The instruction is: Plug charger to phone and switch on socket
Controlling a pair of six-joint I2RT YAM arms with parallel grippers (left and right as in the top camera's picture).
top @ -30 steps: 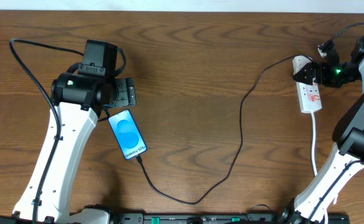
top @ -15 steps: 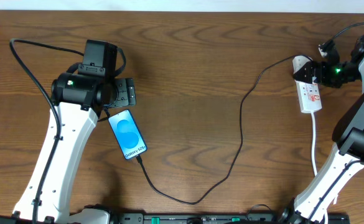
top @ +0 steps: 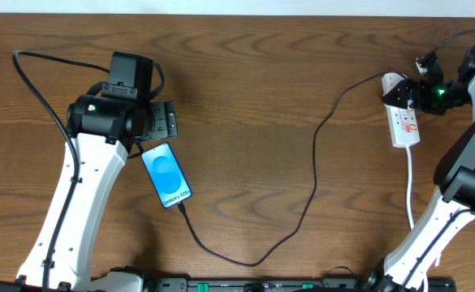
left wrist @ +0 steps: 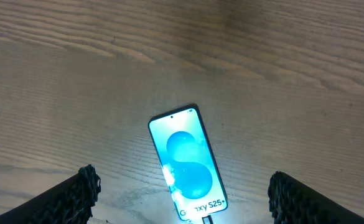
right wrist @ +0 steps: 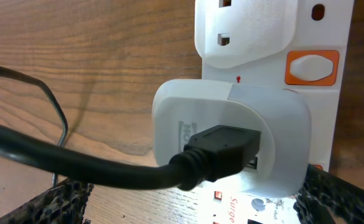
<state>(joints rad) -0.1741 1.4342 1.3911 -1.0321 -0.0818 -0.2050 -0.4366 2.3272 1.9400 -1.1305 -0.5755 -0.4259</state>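
Nothing is shifting since the earlier frame – both arms, the cable and the phone are sitting exactly where they were on the desk (top: 253, 97).

The left gripper (left wrist: 185, 190) is hanging high above the phone with its jaws spread wide, holding nothing. The right gripper (right wrist: 191, 200) is hovering fully open at the top end of the socket (top: 404, 126), also empty, at the desk's far right edge.

The phone (top: 166, 174) is lying face up with its screen glowing, well apart from the socket. The charger (top: 314, 174) is looping across the desk between them, and its tip (top: 183, 208) appears to be sitting in the phone's lower end.

So the plugging looks done – the pause is probably leading into the press on the orange switch (right wrist: 312, 67), whose state I cannot tell.
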